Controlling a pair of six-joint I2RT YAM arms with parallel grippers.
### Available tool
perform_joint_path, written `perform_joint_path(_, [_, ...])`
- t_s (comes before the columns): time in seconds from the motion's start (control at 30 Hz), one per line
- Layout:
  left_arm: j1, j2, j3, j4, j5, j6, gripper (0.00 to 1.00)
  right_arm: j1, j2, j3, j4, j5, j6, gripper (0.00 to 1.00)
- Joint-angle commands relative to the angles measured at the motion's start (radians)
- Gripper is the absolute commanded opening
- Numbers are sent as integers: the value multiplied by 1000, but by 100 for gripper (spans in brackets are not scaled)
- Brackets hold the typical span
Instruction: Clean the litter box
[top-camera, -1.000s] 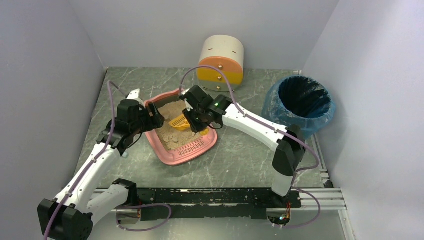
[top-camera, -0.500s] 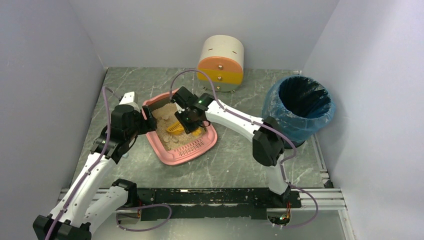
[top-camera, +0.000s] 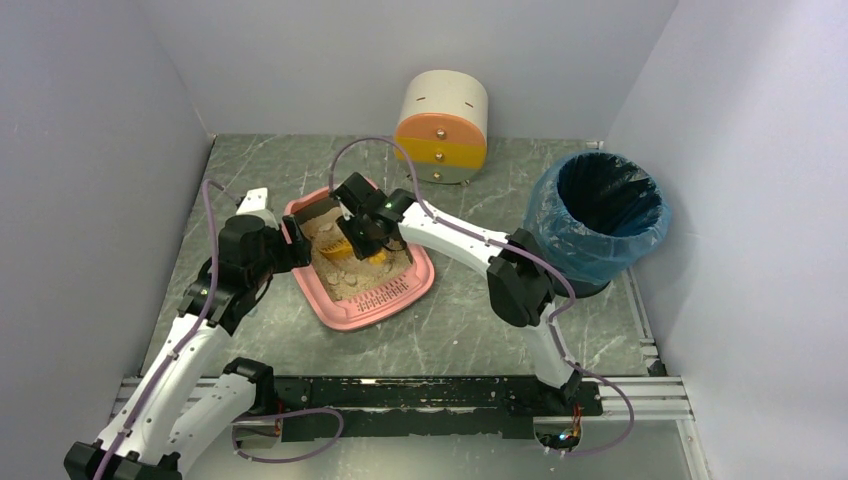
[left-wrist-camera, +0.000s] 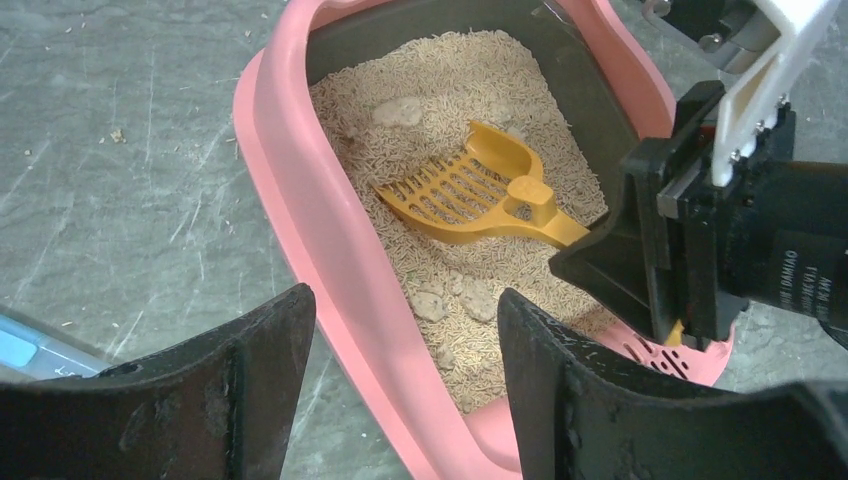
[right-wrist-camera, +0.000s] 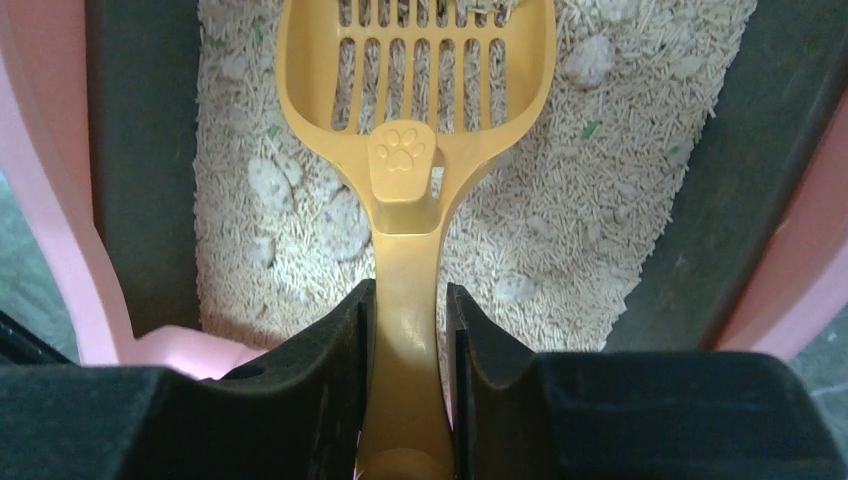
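Observation:
The pink litter box (top-camera: 375, 310) sits left of centre, with beige litter and several grey clumps (left-wrist-camera: 397, 110) in it. My right gripper (top-camera: 357, 236) is over the box, shut on the handle of a yellow slotted scoop (right-wrist-camera: 415, 80). The scoop's head lies on the litter (left-wrist-camera: 470, 185), with a little litter at its front edge. My left gripper (left-wrist-camera: 405, 385) is open at the box's left side. Its fingers (left-wrist-camera: 250, 380) stand on either side of the pink rim (left-wrist-camera: 300, 200) without touching it.
A blue-lined round bin (top-camera: 600, 215) stands at the right. A cream-and-orange round drawer unit (top-camera: 442, 125) stands at the back wall. Grey walls close in the left, back and right sides. Litter crumbs lie on the table left of the box.
My right gripper has carried the scoop leftward along the litter toward the box's far-left end. My left gripper has drawn back a little to the left, at the rim.

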Motion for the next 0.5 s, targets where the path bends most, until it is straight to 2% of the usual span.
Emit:
perform_joint_path(0.0, [3,-12,-6,22,-11,18,71,1,12,-56,192,51,24,0])
perform_joint_path(0.47, [2,5,6,6,1,19,72,1,-92,-410,680,94,-21,0])
